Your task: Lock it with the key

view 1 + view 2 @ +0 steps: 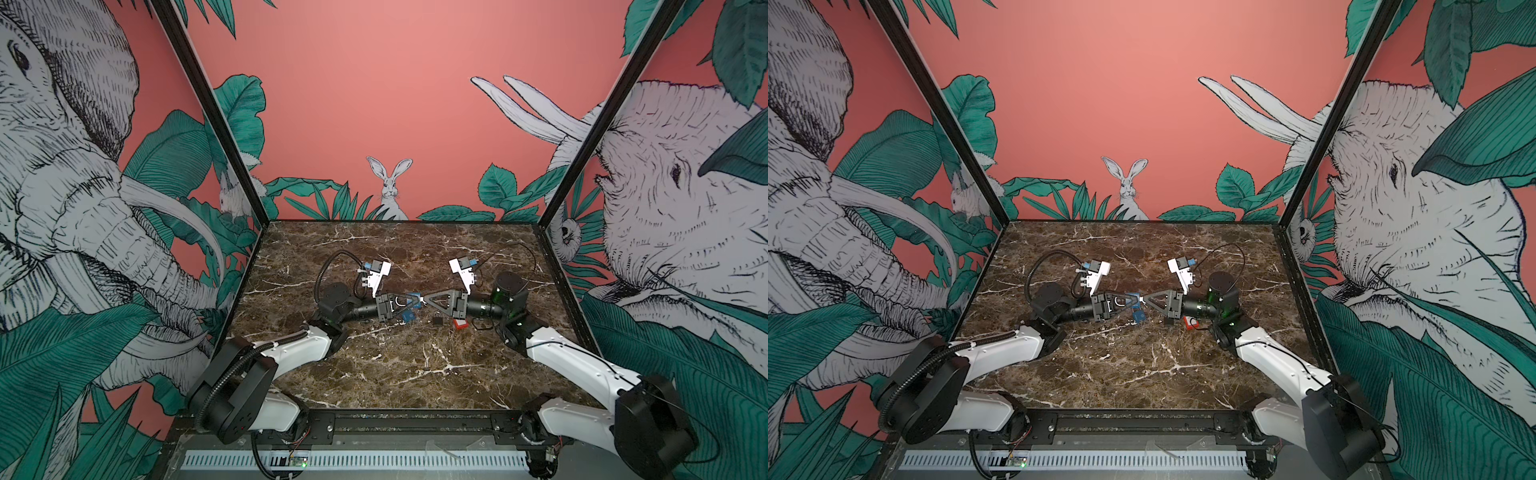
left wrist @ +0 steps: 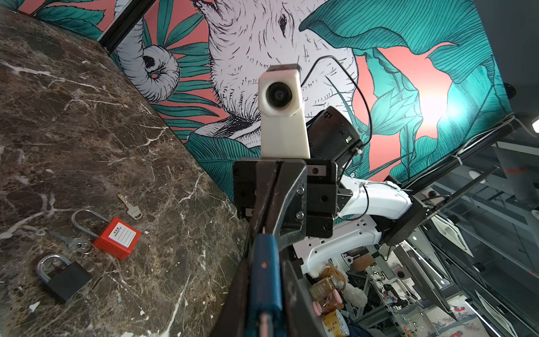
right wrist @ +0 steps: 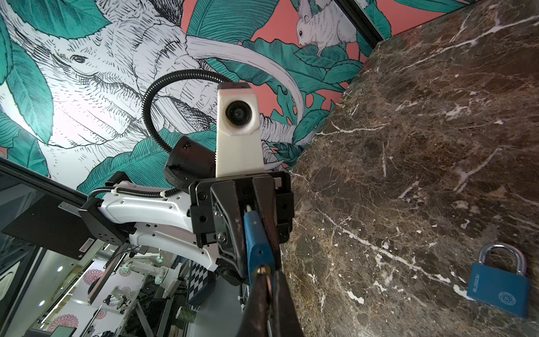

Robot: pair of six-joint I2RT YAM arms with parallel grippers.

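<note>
Right wrist view: left jaws clamp blue padlock (image 3: 259, 246); right jaws pinch key (image 3: 263, 270) (barely visible) at its end.

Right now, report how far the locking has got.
Done: the left gripper holds the blue padlock off the table. In hand: the right gripper, shut, presses at its keyhole end, seemingly with the key, which barely shows. Left: turning the key and letting go; I cannot tell whether the shackle is closed.
</note>
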